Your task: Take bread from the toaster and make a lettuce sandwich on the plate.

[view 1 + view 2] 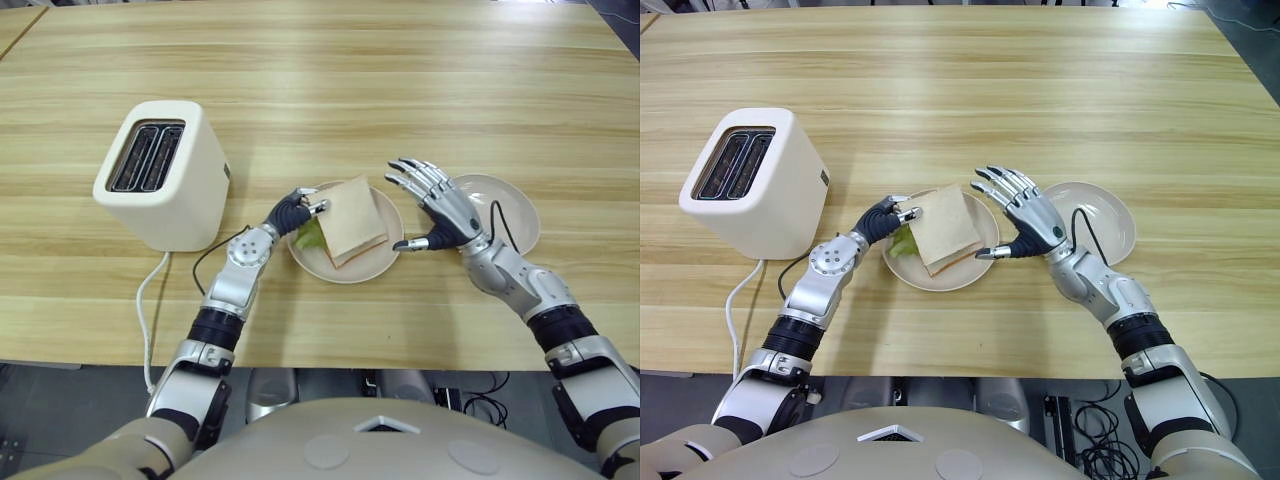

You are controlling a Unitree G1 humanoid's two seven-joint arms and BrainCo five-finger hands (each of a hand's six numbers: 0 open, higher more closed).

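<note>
The sandwich (350, 222) on the plate (340, 275) sits between the left robot hand (293, 212), pinching its edge, and the wide-open right robot hand (441, 205).

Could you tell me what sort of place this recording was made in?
Probably a lab or office bench staged as a kitchen counter, not a real kitchen: a toaster, a sandwich on a plate and a spare plate sit on a wide wooden table, with loose cables on the floor below.

Free room over table (400, 80) behind sandwich plate (350, 274); toaster (175, 195) left, second plate (520, 225) right.
</note>
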